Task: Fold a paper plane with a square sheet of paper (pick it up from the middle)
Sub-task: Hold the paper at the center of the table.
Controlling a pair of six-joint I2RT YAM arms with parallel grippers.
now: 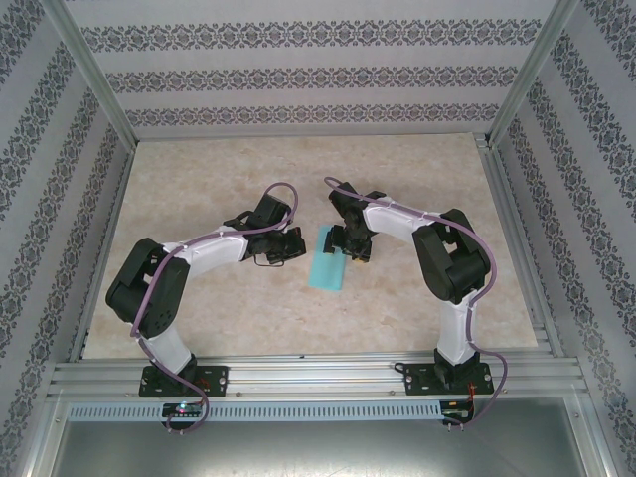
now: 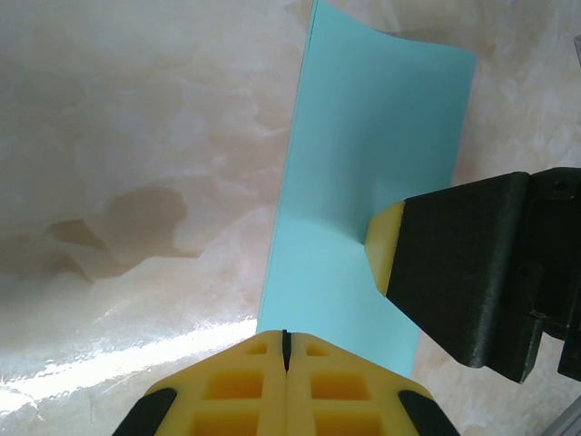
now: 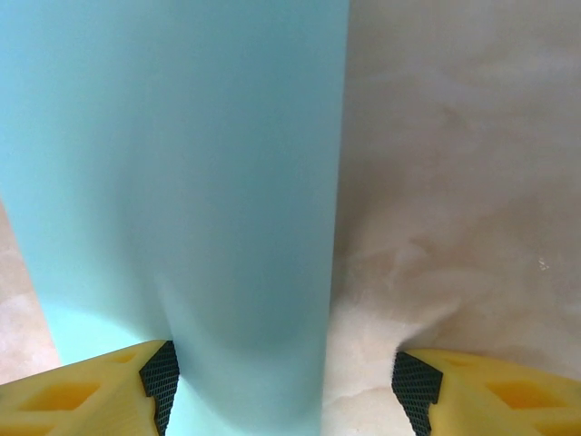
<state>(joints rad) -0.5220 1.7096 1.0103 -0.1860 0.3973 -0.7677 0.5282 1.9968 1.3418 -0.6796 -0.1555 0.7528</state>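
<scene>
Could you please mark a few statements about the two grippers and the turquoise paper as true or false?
1. The left gripper is shut. True.
2. The right gripper is shut too. False: its jaws stand open, with one finger on the sheet of paper and the other over the bare table.
3. In the top view, the paper lies between the two grippers. True.
4. The paper is red. False: it is turquoise.
5. The paper is already a pointed dart. False: from above it shows as a narrow rectangle with no point.
</scene>
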